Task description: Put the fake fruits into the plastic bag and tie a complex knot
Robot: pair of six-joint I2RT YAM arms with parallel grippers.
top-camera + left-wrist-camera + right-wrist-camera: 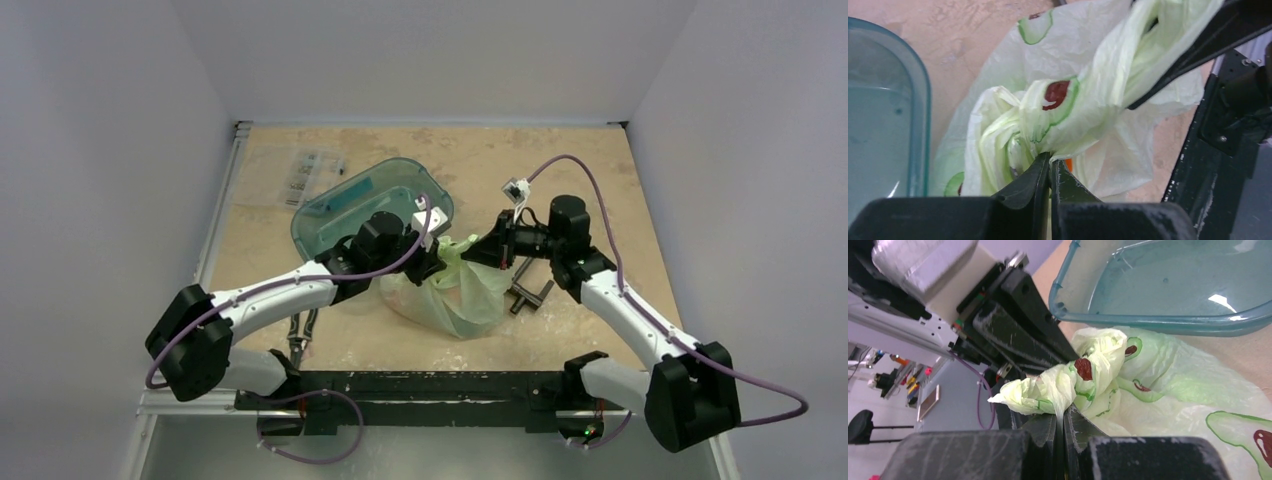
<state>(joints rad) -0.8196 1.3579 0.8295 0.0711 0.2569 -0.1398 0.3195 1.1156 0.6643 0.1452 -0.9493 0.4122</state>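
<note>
Plastic bag (455, 295) lies mid-worktop, 5 o'clock from tub (330, 215). Left fingers (1038, 177) and right fingers (1075, 427) each pinch its bunched neck. I reckon: pull apart evenly, hold tension, cinch low.

fake fruits (1068, 163) mostly hidden inside plastic bag (1088, 90) | tub (878, 125) cropped left

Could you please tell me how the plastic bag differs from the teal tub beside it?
The plastic bag is pale green with avocado prints; the tub is plain teal. The bag is soft and crumpled; the tub is rigid and smooth. The left gripper and right gripper pinch the bag; nothing holds the tub. Both are translucent.
</note>
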